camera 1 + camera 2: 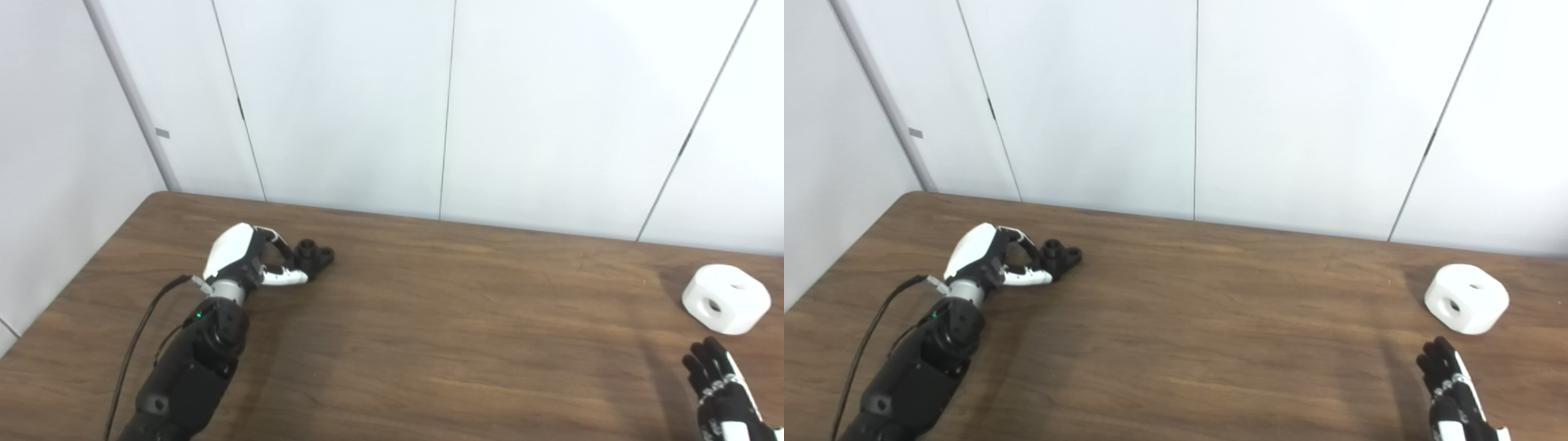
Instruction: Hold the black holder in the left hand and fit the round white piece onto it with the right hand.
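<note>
Table point(429, 343): wood-grain top, brown, dark streaks running along it; smooth, low satin sheen with pale glare patches.
Black holder point(315, 256): looks like matt black plastic; surface detail too small to tell.
Round white piece point(726, 299): white plastic by its look, matt, smooth faces, soft rounded edges.
Left hand point(248, 260): glossy white shell on the back, smooth, looks like hard plastic; black parts beneath, duller.
Left arm point(190, 367): black casing, slight gloss; bare metal-looking ring at the wrist.
Cable point(131, 349): black, smooth sheath.
Right hand point(1451, 386): black fingers, matt, with white trim.
Wall panels point(343, 104): plain white, smooth, matt, dark seams.
</note>
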You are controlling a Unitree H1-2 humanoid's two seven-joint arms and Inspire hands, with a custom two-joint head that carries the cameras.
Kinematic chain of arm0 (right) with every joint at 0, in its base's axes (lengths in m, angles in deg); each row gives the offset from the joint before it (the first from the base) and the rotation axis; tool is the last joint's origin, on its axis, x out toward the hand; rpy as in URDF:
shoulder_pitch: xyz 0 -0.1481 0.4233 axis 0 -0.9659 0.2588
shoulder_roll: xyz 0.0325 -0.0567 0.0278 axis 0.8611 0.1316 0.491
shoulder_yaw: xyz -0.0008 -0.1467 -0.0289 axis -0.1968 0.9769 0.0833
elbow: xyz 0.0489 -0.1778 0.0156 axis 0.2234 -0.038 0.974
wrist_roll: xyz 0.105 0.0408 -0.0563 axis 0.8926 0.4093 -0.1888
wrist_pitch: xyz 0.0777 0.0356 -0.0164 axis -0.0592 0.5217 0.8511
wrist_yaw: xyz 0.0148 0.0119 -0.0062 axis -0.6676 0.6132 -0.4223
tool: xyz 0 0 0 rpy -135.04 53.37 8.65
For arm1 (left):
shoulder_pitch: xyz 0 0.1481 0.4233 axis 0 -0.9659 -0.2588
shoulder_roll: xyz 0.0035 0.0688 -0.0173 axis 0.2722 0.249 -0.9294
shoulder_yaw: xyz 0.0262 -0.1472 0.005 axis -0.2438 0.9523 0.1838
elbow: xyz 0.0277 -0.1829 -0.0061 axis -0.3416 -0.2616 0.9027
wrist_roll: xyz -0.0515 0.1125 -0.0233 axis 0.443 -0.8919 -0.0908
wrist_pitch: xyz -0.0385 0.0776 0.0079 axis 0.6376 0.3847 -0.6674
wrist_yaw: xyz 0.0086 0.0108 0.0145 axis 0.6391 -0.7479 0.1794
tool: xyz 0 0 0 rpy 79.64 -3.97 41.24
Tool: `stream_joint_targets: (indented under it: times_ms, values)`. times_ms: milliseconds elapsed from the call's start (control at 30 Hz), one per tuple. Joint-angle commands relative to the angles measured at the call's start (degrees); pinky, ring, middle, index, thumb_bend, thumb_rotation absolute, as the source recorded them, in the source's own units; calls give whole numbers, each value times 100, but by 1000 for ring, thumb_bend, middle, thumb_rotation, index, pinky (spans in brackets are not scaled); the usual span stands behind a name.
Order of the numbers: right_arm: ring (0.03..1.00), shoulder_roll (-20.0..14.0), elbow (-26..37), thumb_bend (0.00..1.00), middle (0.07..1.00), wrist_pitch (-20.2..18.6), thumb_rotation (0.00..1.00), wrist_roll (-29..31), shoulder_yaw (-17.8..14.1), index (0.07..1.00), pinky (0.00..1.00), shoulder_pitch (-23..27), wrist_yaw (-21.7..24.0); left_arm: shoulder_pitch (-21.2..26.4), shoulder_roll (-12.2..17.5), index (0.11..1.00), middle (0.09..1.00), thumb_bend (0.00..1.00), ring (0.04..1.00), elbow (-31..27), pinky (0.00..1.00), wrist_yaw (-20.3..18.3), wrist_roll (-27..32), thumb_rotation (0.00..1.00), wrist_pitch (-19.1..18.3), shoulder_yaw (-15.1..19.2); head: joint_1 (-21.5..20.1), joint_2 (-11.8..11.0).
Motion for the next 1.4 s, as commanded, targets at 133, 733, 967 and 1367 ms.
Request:
stream_joint_targets:
  times_ms: [133,733,967,1367]
  values:
    - [962,139,49,493,955,87,857,-100,123,953,1000,-305,-90,-356,-56,486,787,519,865,-617,848,-127,-213,47,245,-345,-122,23]
    - [963,287,-171,532,934,185,844,-509,381,936,1000,-110,-389,-1432,-392,485,828,521,939,-2154,1000,-174,-789,48,1184,-870,-714,84]
    - [963,309,-193,561,933,242,861,-681,514,936,1000,-68,-517,-1558,-590,485,818,522,934,-2471,1000,-528,-1006,50,1323,-1152,-893,144]
    - [962,333,-16,561,929,165,887,-836,669,928,1000,-66,-672,-1879,-992,485,817,522,932,-2642,1000,-809,-1264,50,1475,-1450,-1210,371]
